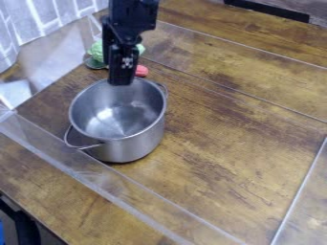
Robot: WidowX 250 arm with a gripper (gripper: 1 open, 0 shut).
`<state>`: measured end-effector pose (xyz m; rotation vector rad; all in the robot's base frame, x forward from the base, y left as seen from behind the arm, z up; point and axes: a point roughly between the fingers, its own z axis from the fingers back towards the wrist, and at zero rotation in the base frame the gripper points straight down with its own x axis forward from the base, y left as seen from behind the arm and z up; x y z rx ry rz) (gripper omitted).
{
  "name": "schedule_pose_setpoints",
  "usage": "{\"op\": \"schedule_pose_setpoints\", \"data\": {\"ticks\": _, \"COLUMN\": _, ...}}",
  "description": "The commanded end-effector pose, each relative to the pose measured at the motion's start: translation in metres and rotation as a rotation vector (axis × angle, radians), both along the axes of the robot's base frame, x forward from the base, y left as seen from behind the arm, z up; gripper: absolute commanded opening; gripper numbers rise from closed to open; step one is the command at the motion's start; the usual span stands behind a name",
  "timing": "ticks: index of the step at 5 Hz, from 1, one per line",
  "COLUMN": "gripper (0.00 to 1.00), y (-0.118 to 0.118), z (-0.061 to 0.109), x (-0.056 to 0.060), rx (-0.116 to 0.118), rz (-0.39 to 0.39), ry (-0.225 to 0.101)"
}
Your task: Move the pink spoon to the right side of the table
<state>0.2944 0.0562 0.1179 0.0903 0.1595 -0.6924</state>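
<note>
The pink spoon [140, 70] shows only as a small reddish bit on the table [230, 124], just behind the steel pot [118, 120] and partly hidden by the arm. My black gripper [120, 73] hangs from the top of the view, fingers pointing down over the pot's far rim, right beside the spoon on its left. The jaws look open, with nothing held between them.
A green knobbly item [98, 50] lies behind the gripper at the back left. The pot's grey handle [76, 141] points toward the front left. Glossy clear strips cross the brown planks. White cloth [19, 91] sits at the left edge.
</note>
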Motion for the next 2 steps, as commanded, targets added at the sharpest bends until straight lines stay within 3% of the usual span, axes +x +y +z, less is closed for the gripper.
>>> {"op": "schedule_pose_setpoints", "data": {"ticks": 1, "gripper": 0.00, "y": 0.0064, "z": 0.0213, "x": 0.0053, "rx": 0.015, "rz": -0.103, "ry": -0.072}}
{"op": "schedule_pose_setpoints", "data": {"ticks": 2, "gripper": 0.00, "y": 0.0116, "z": 0.0207, "x": 0.0047, "rx": 0.019, "rz": -0.108, "ry": -0.070}}
